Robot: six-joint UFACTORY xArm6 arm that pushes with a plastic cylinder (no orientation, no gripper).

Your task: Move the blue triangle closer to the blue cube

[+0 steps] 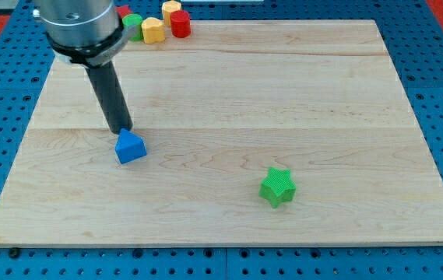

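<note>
Most of the wooden surface lies open to us. The only things standing in the way out on it are the blue triangle, touching our tip on its lower side, and the green star, well apart toward the view's bottom right. At the view's top edge a cluster crowds the corner near the arm: two red blocks, two yellow blocks and a green block, packed close together with no passage between them.
</note>
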